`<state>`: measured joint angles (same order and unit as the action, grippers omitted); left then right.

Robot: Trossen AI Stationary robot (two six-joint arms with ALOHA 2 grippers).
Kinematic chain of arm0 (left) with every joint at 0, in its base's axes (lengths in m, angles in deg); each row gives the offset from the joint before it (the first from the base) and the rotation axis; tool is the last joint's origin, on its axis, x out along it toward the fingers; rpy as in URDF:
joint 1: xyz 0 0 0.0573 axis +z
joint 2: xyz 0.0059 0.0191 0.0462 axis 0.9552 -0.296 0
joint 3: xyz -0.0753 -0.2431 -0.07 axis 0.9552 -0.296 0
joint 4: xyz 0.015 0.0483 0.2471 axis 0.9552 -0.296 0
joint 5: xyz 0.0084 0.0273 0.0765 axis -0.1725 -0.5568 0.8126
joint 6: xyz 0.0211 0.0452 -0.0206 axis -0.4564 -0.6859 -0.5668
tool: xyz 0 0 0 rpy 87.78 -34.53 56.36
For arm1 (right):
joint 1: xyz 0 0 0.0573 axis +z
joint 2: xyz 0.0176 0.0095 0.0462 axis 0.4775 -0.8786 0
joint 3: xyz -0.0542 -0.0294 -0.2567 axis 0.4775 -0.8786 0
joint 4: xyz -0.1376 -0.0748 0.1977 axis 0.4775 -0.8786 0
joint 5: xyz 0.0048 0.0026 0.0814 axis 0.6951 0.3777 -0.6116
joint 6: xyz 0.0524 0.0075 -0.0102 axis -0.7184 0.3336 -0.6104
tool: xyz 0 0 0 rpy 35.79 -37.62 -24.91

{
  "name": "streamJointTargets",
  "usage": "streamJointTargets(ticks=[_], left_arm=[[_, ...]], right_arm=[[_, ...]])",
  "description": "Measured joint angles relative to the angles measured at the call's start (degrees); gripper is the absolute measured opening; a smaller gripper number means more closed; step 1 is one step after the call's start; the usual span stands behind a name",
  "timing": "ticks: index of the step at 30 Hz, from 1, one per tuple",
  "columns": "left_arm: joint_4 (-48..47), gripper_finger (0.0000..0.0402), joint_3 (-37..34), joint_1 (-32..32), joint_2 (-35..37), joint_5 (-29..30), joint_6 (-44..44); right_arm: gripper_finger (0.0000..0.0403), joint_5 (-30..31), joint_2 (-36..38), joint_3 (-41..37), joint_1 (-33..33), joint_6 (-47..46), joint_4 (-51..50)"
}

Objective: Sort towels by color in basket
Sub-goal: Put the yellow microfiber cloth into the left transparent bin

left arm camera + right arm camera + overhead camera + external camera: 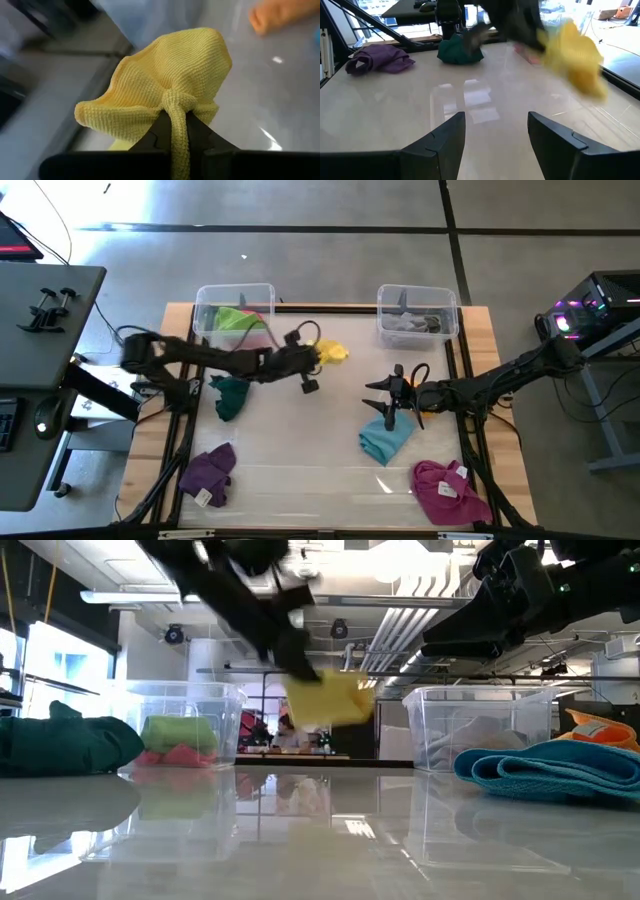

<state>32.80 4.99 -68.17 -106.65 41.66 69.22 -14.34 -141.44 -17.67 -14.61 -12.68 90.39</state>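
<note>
**Yellow towel held above the tabletop**

The tabletop (pixel 300 470) is seen with two clear bins at its far edge. The yellow towel (pixel 333 352) is gripped by the clenched left pincer (pixel 318 352), lifted near the middle. The right pincer (pixel 381 398) is held released over the light blue towel (pixel 385 437).

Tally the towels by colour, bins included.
yellow towel: 1
green towel: 1
pink towel: 1
grey towel: 1
dark teal towel: 1
purple towel: 1
light blue towel: 1
orange towel: 1
magenta towel: 1
Total: 9
</note>
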Motion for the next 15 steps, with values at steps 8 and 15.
streamJointTargets(ticks=[8,15], left_arm=[[-13.28,0.0006,0.09,-3.36,15.93,21.35,-6.55],[-29.42,0.001,-0.92,3.28,26.01,25.09,0.06]], right_arm=[[0.0209,0.19,0.0,0.0,-0.02,0.0,0.03],[0.0209,0.26,0.0,0.0,-0.02,0.0,0.01]])
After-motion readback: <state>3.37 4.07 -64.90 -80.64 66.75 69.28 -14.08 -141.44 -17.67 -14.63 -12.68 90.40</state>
